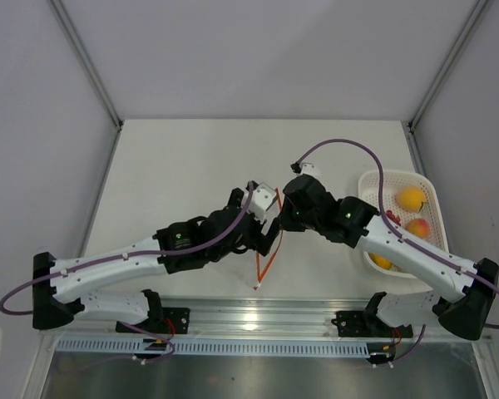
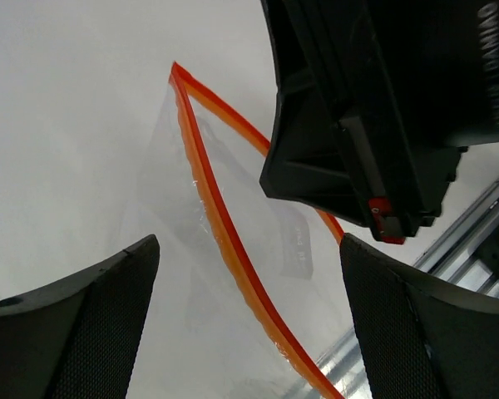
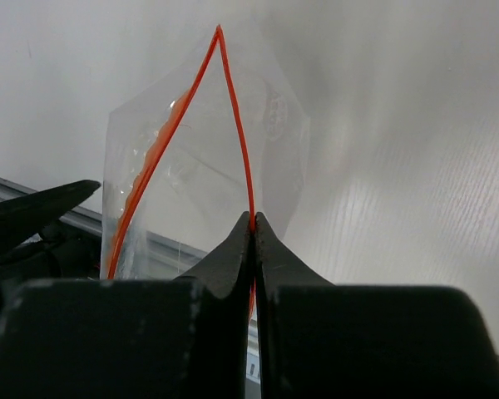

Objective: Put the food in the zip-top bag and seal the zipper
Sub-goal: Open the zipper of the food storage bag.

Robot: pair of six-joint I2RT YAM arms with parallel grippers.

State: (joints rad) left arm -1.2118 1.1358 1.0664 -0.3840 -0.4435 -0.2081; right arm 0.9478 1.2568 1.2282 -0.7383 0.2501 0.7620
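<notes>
My right gripper (image 3: 254, 220) is clamped on one zipper (image 3: 237, 125) lip of the zip-top bag (image 3: 276, 125), mid-table, mouth gaping, nothing inside. My left gripper (image 2: 249, 249) has its fingers apart beside the other lip. Food (image 1: 411, 199) is in the white basket (image 1: 368, 181) at the right. Loading and sealing not yet done.

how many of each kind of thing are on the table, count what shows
zip-top bag: 1
white basket: 1
orange round fruits: 2
yellow fruit: 1
red berry piece: 1
total: 6; more food may be hidden in the basket
</notes>
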